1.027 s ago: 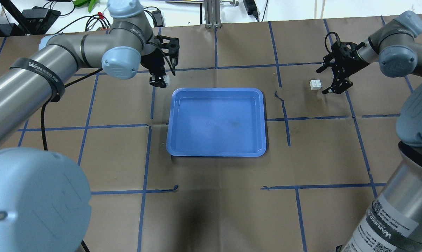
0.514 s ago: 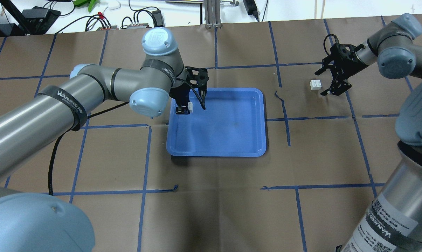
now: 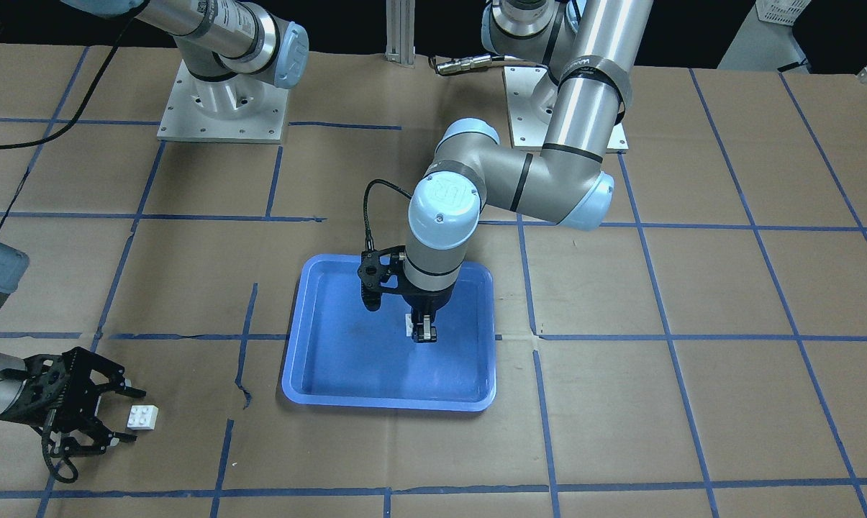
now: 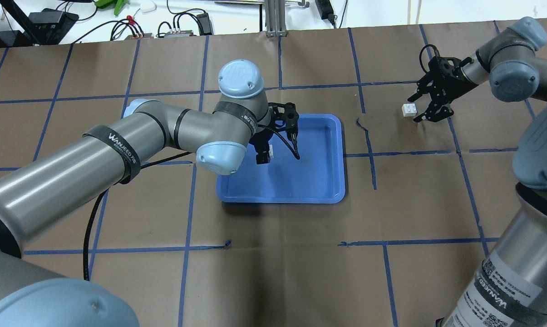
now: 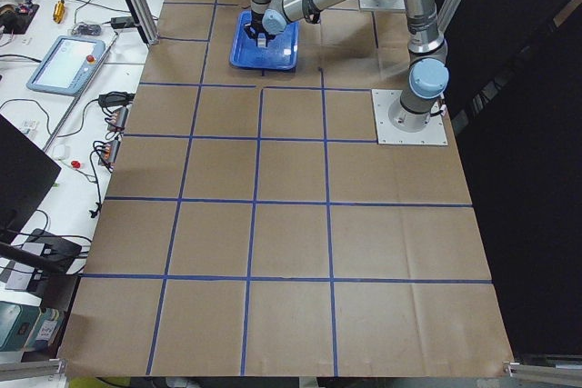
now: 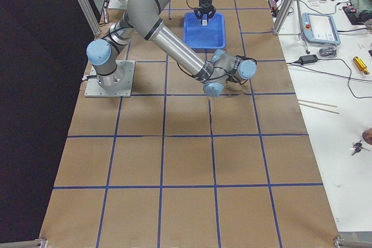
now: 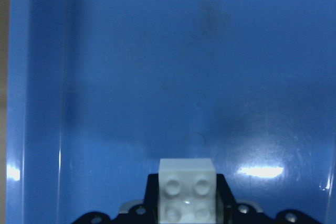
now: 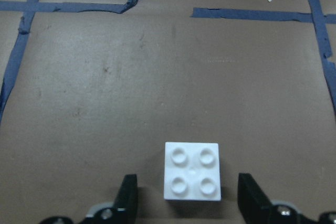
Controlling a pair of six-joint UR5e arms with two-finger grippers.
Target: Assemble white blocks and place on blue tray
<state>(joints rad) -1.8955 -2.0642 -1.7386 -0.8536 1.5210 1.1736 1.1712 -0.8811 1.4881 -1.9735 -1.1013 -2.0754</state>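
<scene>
Since half a second ago the left arm has swung farther to the right, carrying its left gripper (image 4: 265, 156) from the far left corner of the blue tray (image 4: 321, 179) to a spot over the tray's floor, left of its middle. Its fingers are clamped on the held white block (image 7: 187, 188), studs facing the wrist camera, with scuffed blue floor beneath; whether the block touches that floor cannot be told. The right gripper (image 4: 414, 109) has edged nearer to the second white block (image 8: 191, 178), which sits studs up on the brown paper table (image 4: 273, 254), to the right of the tray and well apart from it, toward the far side. That gripper is spread wide, one finger on each side of the block, and the wrist view shows bare paper between each finger and the block's sides.
</scene>
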